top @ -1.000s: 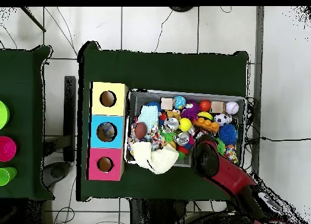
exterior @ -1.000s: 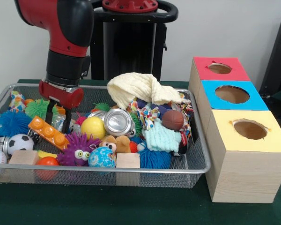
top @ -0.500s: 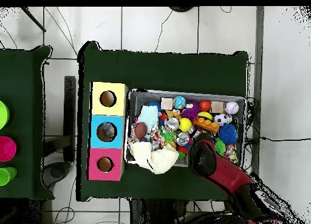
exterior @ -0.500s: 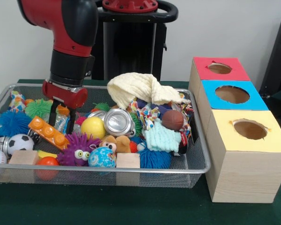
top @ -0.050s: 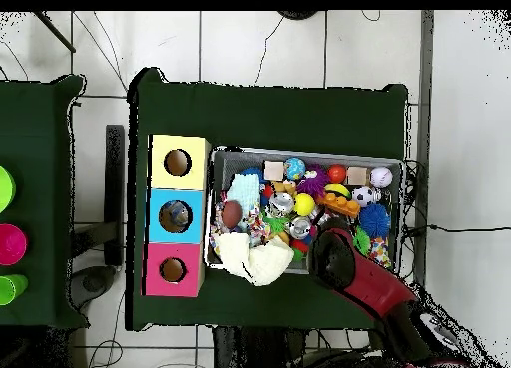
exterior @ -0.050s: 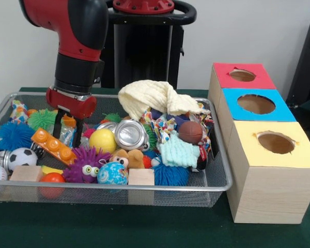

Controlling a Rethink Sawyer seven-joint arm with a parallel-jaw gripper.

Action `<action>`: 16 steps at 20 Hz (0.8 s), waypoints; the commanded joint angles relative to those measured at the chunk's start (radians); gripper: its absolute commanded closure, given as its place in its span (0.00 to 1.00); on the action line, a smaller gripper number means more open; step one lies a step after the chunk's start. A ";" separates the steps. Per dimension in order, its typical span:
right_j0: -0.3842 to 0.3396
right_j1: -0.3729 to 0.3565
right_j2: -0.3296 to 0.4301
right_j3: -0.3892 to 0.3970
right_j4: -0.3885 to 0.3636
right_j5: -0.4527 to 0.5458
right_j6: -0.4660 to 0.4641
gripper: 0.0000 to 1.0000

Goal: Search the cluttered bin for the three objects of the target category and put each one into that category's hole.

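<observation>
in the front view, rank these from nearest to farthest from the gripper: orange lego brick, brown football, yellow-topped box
1. orange lego brick: just below the gripper, at the bin's left.
2. brown football: on the pile toward the bin's right end.
3. yellow-topped box: outside the bin, at the picture's right.

Boxes: we see a red top (exterior @ -0.050s: 242, 75), a blue top (exterior @ -0.050s: 257, 105) and a yellow top (exterior @ -0.050s: 275, 143).
Cloth (exterior @ -0.050s: 155, 98): pale yellow, left of the boxes.
Brick (exterior @ -0.050s: 53, 146): orange.
Soccer ball (exterior @ -0.050s: 21, 157): black and white.
Table cover (top @ -0.050s: 269, 110): we note dark green.
</observation>
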 commanded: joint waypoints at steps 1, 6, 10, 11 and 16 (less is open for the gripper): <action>-0.007 -0.003 0.069 -0.027 0.000 0.058 0.160 0.00; 0.000 -0.008 0.060 -0.022 0.002 0.069 0.156 0.00; -0.008 -0.016 0.067 -0.011 0.003 0.074 0.162 0.00; -0.011 -0.017 0.070 -0.009 0.002 0.075 0.163 0.00; -0.014 -0.034 0.071 -0.007 0.005 0.106 0.154 0.00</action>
